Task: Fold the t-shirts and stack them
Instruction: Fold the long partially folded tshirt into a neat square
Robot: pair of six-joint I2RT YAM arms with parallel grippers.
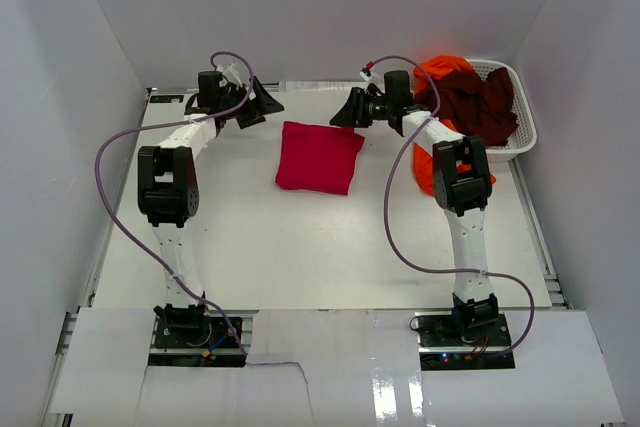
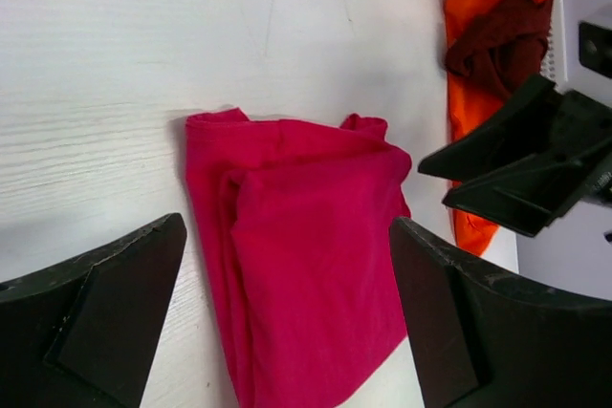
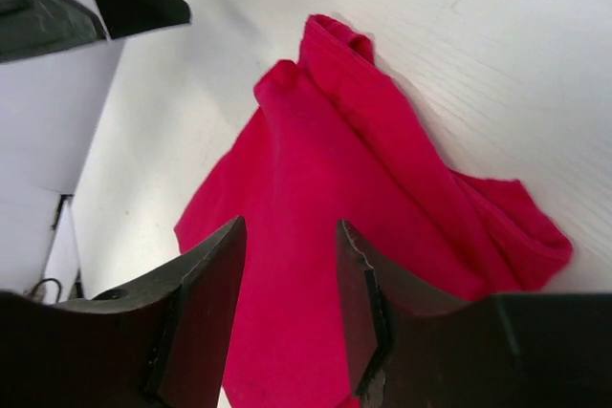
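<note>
The crimson-red t-shirt (image 1: pixel 320 157) lies folded into a small rectangle at the table's far middle. It also shows in the left wrist view (image 2: pixel 306 274) and the right wrist view (image 3: pixel 325 179). My left gripper (image 1: pixel 262 105) is open and empty, just off the shirt's far left corner. My right gripper (image 1: pixel 348 112) is open and empty, off its far right corner, with narrower jaws. The orange t-shirt (image 1: pixel 445 69) and the dark maroon t-shirt (image 1: pixel 480 107) are heaped in and over the basket at the far right.
The white mesh laundry basket (image 1: pixel 522 137) stands at the far right corner, and orange cloth (image 1: pixel 425 169) hangs out over its left side onto the table. White walls enclose the table at the left, back and right. The two grippers face each other closely.
</note>
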